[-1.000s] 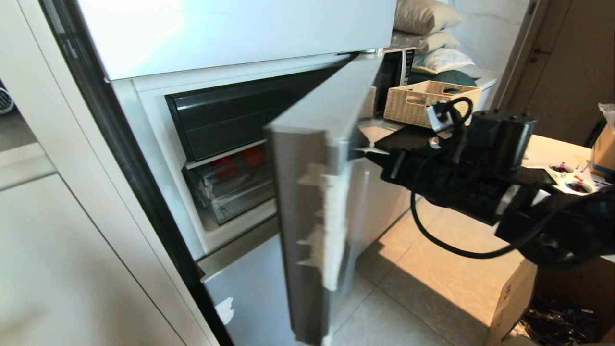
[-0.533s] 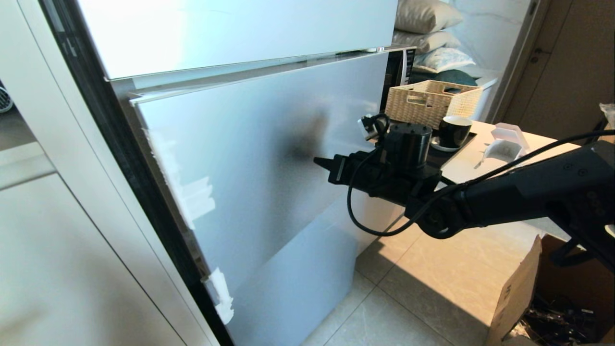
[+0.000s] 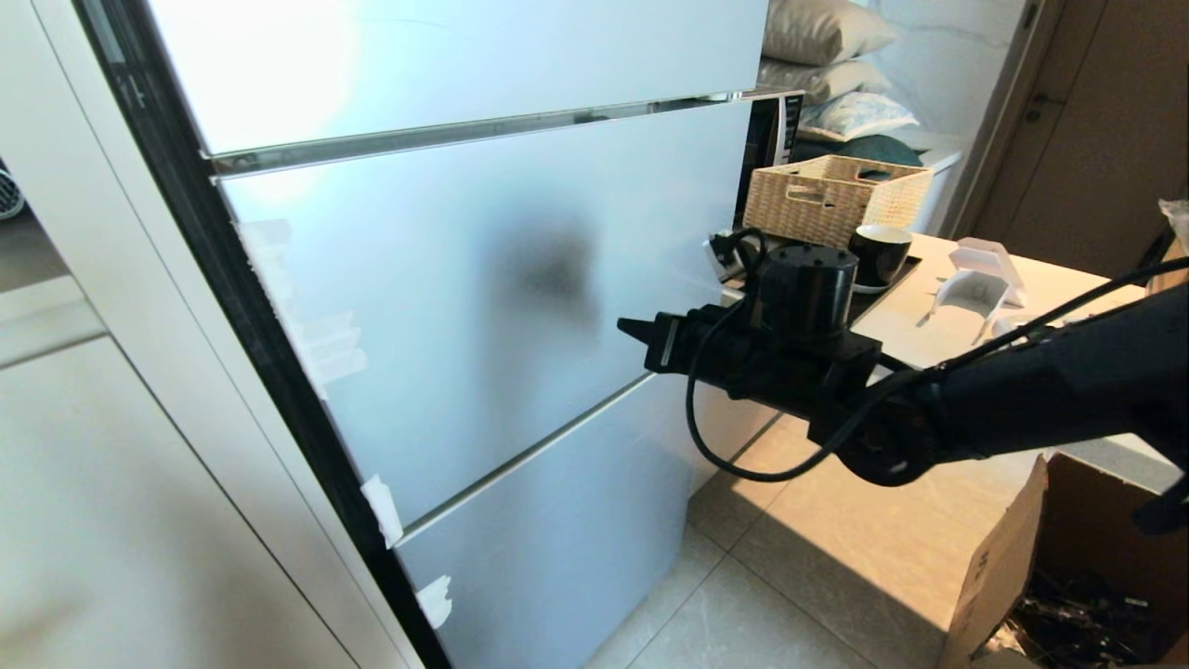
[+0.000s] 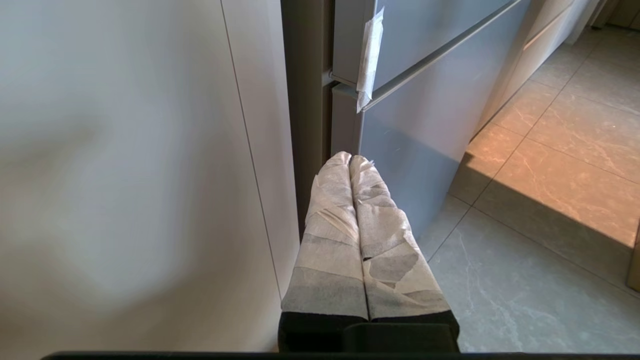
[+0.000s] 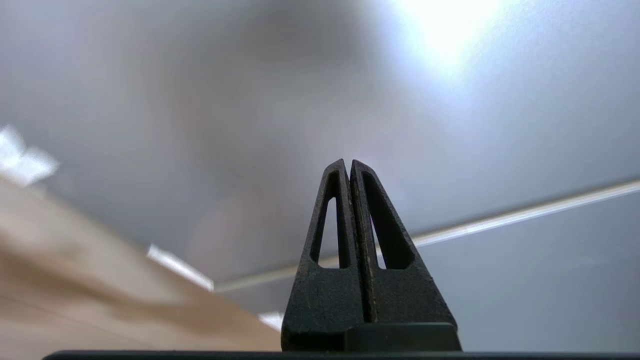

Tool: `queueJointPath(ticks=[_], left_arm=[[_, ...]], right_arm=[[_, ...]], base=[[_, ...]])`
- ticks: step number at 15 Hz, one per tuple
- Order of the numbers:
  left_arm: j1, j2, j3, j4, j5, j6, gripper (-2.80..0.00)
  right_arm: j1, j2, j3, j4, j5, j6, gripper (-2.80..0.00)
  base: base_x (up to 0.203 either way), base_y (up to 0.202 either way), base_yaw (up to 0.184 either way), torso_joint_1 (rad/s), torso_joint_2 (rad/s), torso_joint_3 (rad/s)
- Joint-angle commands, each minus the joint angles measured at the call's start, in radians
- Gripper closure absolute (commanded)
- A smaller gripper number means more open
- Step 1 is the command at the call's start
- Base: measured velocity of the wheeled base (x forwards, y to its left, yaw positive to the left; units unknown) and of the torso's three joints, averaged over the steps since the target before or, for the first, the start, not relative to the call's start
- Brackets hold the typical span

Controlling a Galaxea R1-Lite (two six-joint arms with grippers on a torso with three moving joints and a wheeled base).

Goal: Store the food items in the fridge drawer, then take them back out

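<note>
A: Any readable labels on the frosted silver-grey fridge door [image 3: 464, 307]?

B: None. Only blank white tape strips [image 3: 383, 506] on its left edge.

A: Location of the round red-orange fruit and the clear-plastic drawer?

B: Both hidden; the door is closed flush.

A: End effectors?

B: Black right gripper [image 3: 633, 328]: fingers clenched together, empty, just beside the door. Tape-wrapped left gripper [image 4: 350, 160]: clenched, empty, low by the fridge's left corner.
</note>
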Motion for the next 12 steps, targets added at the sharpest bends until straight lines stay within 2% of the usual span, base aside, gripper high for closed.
queueJointPath(ticks=[1,4,6,8,12], left_arm=[[0.000,0.000,0.000,0.000,0.000,0.000,0.00],[0.000,0.000,0.000,0.001,0.000,0.000,0.00],[0.000,0.000,0.000,0.001,0.000,0.000,0.00],[0.000,0.000,0.000,0.000,0.000,0.000,0.00],[0.000,0.000,0.000,0.000,0.000,0.000,0.00]], right_arm=[[0.023,-0.159,0.137,-0.005,-0.048,-0.050,0.00],[0.037,-0.432,0.493,-0.013,-0.251,-0.264,0.00],[0.019,-0.648,0.701,-0.009,-0.323,-0.336,0.00],[-0.082,-0.921,0.863,0.065,-0.339,-0.390,0.00],[-0.352,-1.466,1.049,0.353,-0.281,-0.458,0.00]], base=[[0.000,0.000,0.000,0.000,0.00,0.000],[0.000,0.000,0.000,0.000,0.00,0.000],[0.000,0.000,0.000,0.000,0.00,0.000],[0.000,0.000,0.000,0.000,0.00,0.000],[0.000,0.000,0.000,0.000,0.00,0.000]])
